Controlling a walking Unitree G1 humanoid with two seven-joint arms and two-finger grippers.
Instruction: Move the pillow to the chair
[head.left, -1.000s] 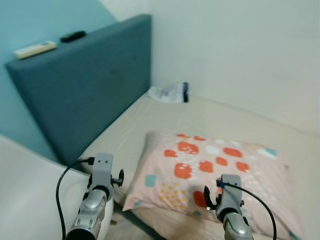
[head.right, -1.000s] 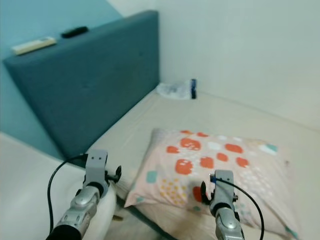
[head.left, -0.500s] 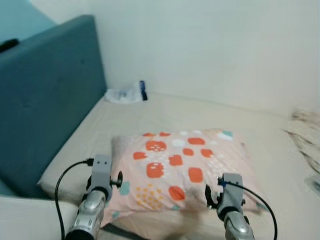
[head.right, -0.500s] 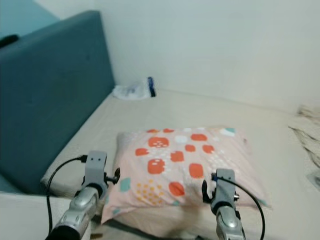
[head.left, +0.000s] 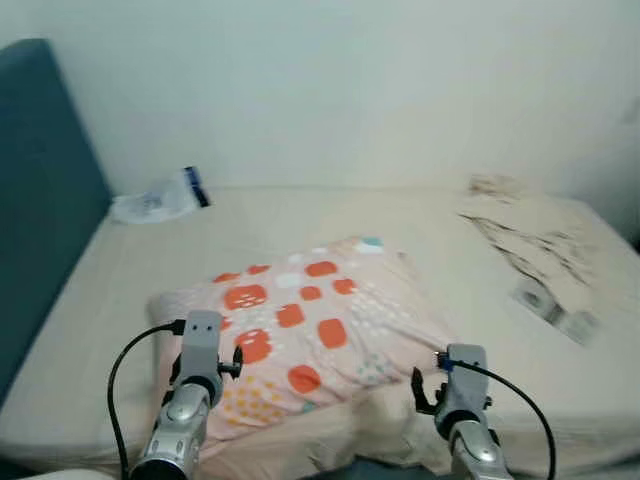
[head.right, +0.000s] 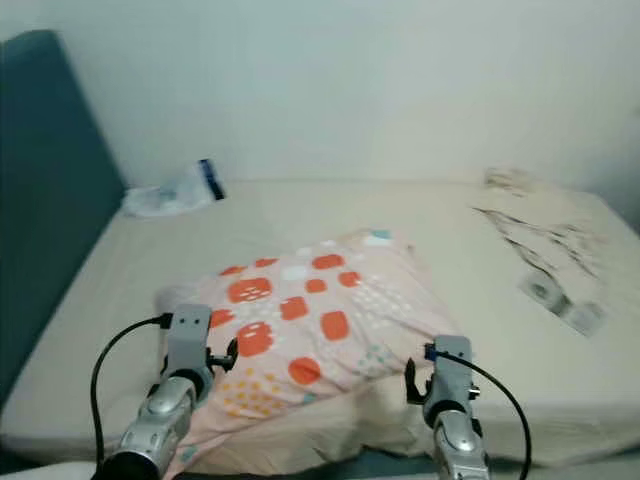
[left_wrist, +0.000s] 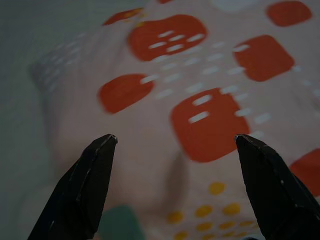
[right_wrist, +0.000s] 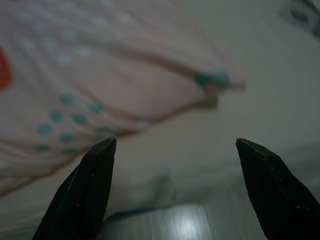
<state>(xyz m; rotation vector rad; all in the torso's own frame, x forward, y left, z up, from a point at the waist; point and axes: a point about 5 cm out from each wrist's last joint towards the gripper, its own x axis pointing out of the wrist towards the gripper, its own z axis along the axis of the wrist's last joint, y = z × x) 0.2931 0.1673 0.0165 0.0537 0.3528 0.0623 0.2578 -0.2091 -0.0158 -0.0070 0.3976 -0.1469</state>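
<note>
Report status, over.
Both grippers open, empty: left gripper over the pillow, right gripper near its corner. Pillow flat on bed. Nothing blocking.

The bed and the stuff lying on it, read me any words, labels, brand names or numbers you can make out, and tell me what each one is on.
No text can be read.
The plastic packet by the wall: whatever print it carries is too blurred to read.
The printed cloth on the right of the bed: dark marks, too blurred to tell if they are letters.
The pillow: a pattern of red, yellow and teal shapes, no words.
</note>
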